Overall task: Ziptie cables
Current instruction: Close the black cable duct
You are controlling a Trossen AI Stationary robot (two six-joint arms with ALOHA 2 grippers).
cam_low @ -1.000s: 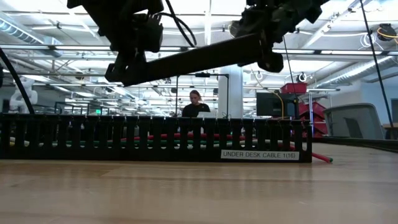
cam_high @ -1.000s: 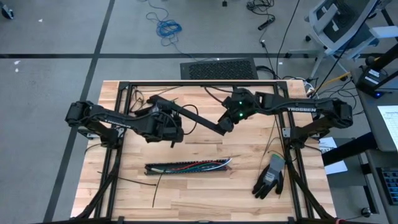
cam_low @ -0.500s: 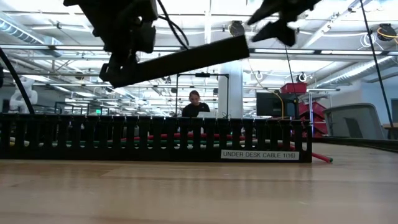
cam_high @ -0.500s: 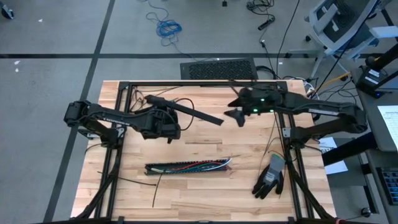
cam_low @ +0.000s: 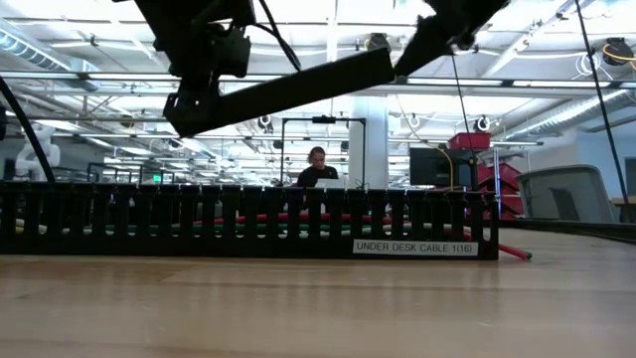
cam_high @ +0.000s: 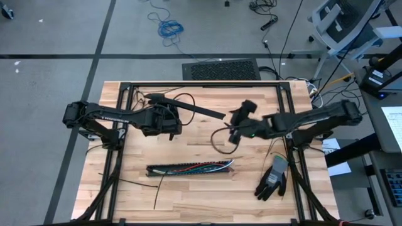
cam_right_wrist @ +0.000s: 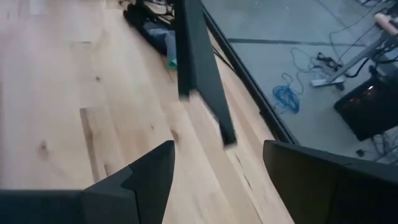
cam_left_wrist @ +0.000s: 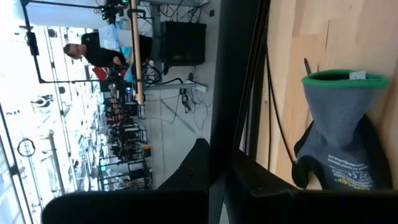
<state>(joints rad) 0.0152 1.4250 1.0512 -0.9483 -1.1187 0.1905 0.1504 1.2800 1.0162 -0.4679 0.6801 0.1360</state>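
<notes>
I see a pale wood-plank table (cam_high: 201, 194) inside a black frame (cam_high: 188, 84). On it, toward the front, lies a long black slotted duct (cam_high: 188, 169) holding the cables (cam_high: 201, 166), labelled "UNDER DESK CABLE" in the low view. A grey-and-black glove (cam_high: 272, 178) lies near its right end, and thin black strips (cam_high: 158, 188) lie by its left end.

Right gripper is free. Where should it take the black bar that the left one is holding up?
Grip the bar near its free end, away from the left gripper. Come in from the right arm's side, jaws across the narrow width. It is long, flat and clear of the table, and that end faces the open right gripper.
</notes>
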